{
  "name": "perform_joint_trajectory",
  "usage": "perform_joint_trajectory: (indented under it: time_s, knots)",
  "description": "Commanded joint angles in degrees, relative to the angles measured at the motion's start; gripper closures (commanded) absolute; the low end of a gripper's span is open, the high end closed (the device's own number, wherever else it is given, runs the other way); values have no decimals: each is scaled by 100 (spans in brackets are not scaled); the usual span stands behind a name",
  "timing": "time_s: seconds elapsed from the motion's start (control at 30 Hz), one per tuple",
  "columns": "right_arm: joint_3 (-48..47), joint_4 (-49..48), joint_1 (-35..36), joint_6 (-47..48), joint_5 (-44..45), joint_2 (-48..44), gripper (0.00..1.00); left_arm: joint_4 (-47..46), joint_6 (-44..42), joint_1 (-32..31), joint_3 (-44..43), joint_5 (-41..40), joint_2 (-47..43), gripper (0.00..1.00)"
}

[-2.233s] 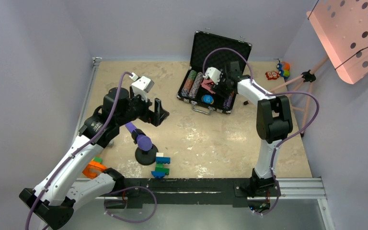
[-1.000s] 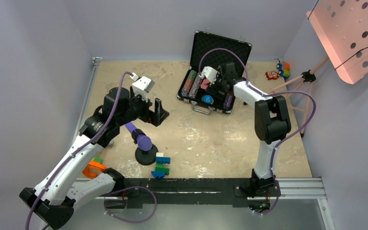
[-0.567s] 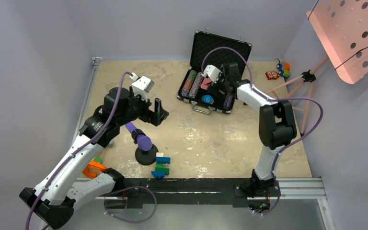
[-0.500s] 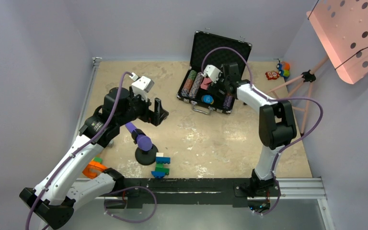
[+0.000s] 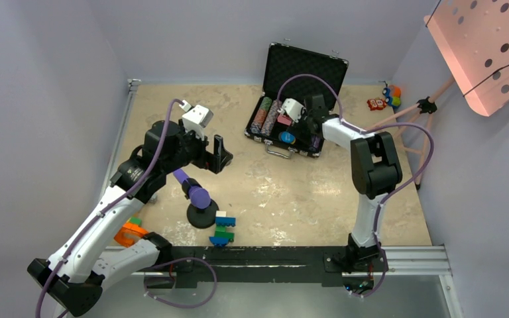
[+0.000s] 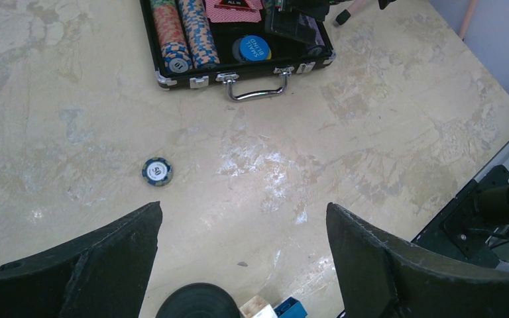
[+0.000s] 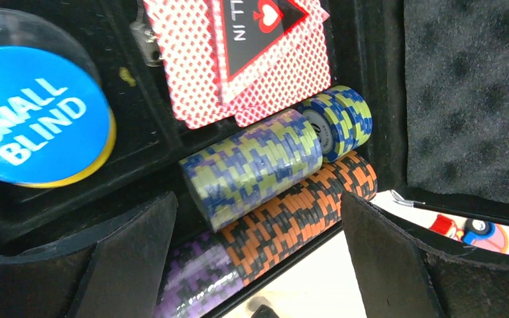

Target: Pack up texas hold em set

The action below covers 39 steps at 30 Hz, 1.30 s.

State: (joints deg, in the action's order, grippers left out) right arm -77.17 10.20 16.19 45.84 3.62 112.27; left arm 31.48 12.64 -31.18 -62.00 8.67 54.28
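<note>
One chip out, the rest of the set in the case (image 6: 209, 79).
Rows of chips (image 7: 252, 165), the pink cards (image 7: 238, 73) and the blue button (image 7: 36, 112) sit in the open case at the far side of the table (image 6: 384, 132). A single chip (image 6: 157, 171) lies on the table in front of it, below my left gripper (image 6: 242, 211), wide and empty. My right gripper (image 7: 258, 218), also wide and empty, hangs over the chip rows. Left, I judge: that chip, then the lid (image 5: 305, 66).
</note>
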Motion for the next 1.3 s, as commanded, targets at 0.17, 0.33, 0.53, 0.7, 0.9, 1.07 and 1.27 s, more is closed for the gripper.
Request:
perform_joint_trajectory:
  time_s: [0.17,0.33,0.53,0.7,0.9,1.07,1.27]
  knots:
    - [-376,-968,0,109,1144,292,4,-28,-87,15,-32,-84,11,3]
    - [-693,-986,-45,153,1361,546,4,-22,-102,17,-25,-123,29,3]
    - [-475,-985,-37,90,1114,379,4,-24,-126,18,-34,-154,67,3]
    - [52,-1271,-19,-246,723,-99,4,40,-194,20,-32,-458,107,4]
    - [596,-1446,196,-662,379,-805,4,144,-279,22,-42,-1024,97,4]
    - [688,-1277,485,-1070,309,-1367,4,112,-108,87,-40,-1036,153,3]
    - [111,-233,612,-2593,-578,-1712,7,87,89,542,-14,-1361,13,3]
